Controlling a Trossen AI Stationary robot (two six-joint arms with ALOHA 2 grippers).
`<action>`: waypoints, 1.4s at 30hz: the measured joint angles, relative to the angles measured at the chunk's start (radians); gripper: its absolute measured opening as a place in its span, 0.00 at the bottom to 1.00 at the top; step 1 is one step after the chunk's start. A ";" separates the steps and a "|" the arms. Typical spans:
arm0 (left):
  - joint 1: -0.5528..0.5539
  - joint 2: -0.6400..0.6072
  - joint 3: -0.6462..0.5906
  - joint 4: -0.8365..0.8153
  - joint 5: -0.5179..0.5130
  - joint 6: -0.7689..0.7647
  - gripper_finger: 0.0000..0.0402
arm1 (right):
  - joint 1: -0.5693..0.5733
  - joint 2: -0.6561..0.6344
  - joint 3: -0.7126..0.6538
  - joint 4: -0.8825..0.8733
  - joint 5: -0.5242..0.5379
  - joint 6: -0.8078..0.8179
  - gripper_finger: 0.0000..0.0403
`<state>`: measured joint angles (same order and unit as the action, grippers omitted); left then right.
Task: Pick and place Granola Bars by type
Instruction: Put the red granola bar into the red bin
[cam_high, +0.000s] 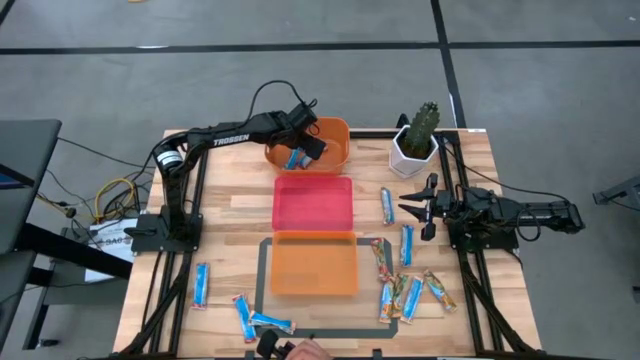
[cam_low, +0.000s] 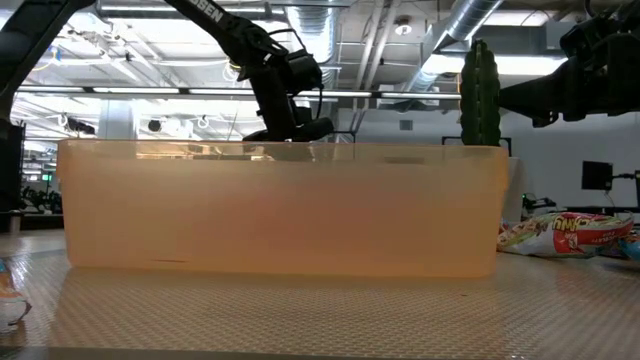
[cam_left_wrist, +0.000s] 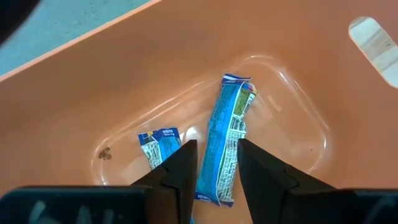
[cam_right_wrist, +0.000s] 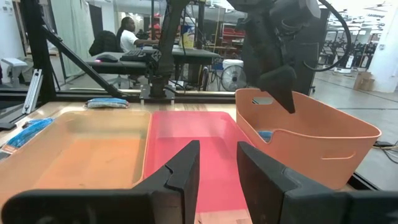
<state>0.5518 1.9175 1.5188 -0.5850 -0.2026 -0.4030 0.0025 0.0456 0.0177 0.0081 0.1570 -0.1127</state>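
Now my left end effector hangs released over a blue-and-white foil bar inside the rectangular orange plastic tub at the tabletop's far edge.

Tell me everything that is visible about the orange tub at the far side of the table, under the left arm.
The orange tub is a deep container of smooth, slightly glossy plastic with rounded corners, a curved rim and a handle cut-out in one wall. It stands upright on the wooden table, just beyond the pink tray and beside the potted cactus. Two blue-and-white granola bars lie flat on its bottom, with a few crumbs nearby. The left gripper hangs inside it, fingers parted above the longer bar.
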 joint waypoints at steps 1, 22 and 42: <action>-0.001 0.000 0.000 0.000 0.000 0.000 0.27 | 0.000 0.000 0.000 0.000 0.000 0.000 0.25; -0.128 -0.214 -0.040 0.092 -0.033 -0.001 0.27 | 0.000 0.000 0.000 0.000 0.000 0.000 0.25; -0.460 -0.853 -0.742 0.312 -0.046 -0.176 0.27 | 0.000 0.000 0.000 0.000 0.000 0.000 0.25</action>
<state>0.0918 1.0644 0.7772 -0.2733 -0.2490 -0.5792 0.0021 0.0452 0.0174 0.0078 0.1570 -0.1127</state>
